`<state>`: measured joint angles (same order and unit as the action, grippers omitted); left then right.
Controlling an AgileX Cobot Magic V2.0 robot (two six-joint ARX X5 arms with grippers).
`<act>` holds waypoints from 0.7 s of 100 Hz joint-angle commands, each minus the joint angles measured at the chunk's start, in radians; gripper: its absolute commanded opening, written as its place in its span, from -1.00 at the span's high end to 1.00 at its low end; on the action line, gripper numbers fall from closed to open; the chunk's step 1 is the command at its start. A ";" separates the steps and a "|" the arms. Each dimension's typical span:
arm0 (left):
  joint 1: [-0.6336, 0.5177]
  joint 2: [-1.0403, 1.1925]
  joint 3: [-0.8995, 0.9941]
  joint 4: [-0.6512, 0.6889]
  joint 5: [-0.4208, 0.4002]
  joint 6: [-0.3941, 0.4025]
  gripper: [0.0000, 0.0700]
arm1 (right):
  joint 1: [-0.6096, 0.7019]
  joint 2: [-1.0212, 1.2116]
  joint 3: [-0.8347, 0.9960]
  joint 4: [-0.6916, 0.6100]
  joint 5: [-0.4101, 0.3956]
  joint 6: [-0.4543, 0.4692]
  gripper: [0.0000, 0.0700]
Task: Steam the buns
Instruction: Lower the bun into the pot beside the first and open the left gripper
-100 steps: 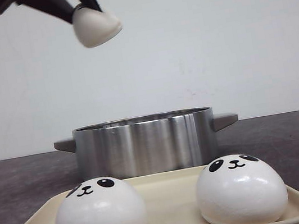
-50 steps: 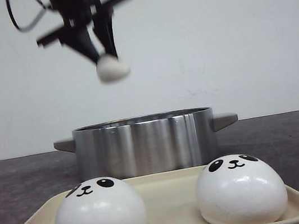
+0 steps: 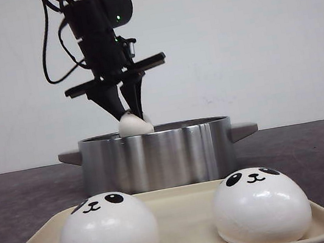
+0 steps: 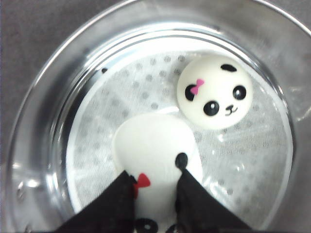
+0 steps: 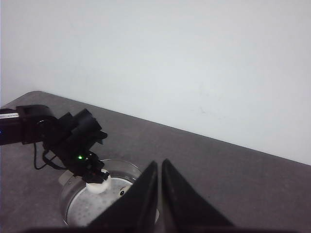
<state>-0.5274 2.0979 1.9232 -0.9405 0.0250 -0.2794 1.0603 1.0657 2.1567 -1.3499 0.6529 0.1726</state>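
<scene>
My left gripper (image 3: 129, 111) is shut on a white panda bun (image 3: 134, 126) with a red bow and holds it at the rim of the steel pot (image 3: 158, 156). In the left wrist view the held bun (image 4: 155, 155) hangs between the black fingers (image 4: 116, 204) over the pot's perforated white liner (image 4: 126, 92). A second bun with a pink bow (image 4: 215, 92) lies on the liner beside it. Two more panda buns (image 3: 108, 233) (image 3: 260, 206) sit on the cream tray (image 3: 182, 208) in front. My right gripper (image 5: 159, 170) is shut and empty, high above the table.
The pot has two grey side handles (image 3: 69, 158) and stands on a dark table (image 3: 20, 199) behind the tray. A plain white wall is behind. From the right wrist view the left arm (image 5: 63, 133) reaches over the pot (image 5: 97, 194).
My left gripper has moved down and slightly right with the bun, from high above the table to the rim of the pot. The tray buns have not moved.
</scene>
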 commanded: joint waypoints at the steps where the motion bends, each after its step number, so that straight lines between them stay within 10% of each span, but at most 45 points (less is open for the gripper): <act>1: -0.003 0.039 0.029 0.013 0.000 0.010 0.99 | 0.012 0.009 0.021 -0.073 0.003 0.008 0.98; 70: 0.020 0.113 0.029 0.088 -0.019 0.010 0.99 | 0.012 0.009 0.021 -0.073 0.002 0.053 0.98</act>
<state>-0.5034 2.1811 1.9232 -0.8642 0.0154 -0.2794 1.0603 1.0657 2.1567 -1.3499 0.6529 0.2066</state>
